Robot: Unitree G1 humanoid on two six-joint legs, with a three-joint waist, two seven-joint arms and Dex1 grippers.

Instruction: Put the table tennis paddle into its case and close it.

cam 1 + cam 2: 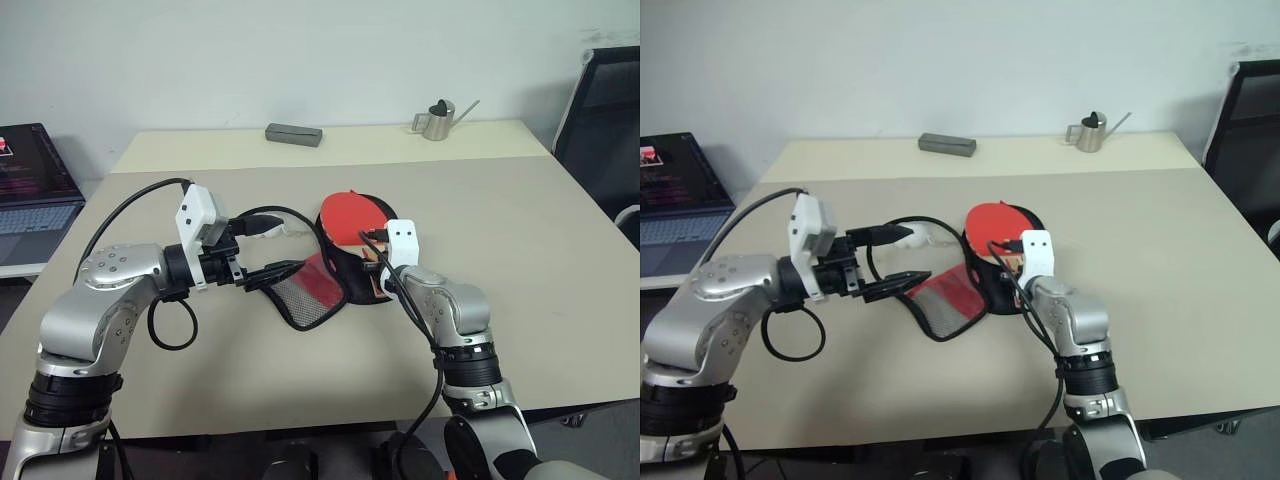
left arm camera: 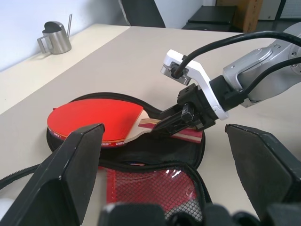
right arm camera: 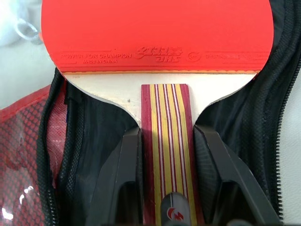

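Right wrist view: the paddle [image 3: 157,33] is seen lying on the black inside of the open case [image 3: 263,122], its striped handle set between the two fingers of the right gripper [image 3: 165,179].
Right gripper: closed on the handle, each finger [image 3: 123,174] lying against a side of it.
Paddle axis: long axis runs from the near edge of the table [image 1: 520,250] toward the far edge; the red blade points to the far edge, the handle back toward the robot.
Paddle place: about mid-table, blade lying on the case's round end.
Case: unzipped; the red mesh flap [image 1: 305,290] is folded out toward the table's left edge.
Left gripper [image 1: 262,250]: jaws wide open, nothing held, poised just over the flap's edge.
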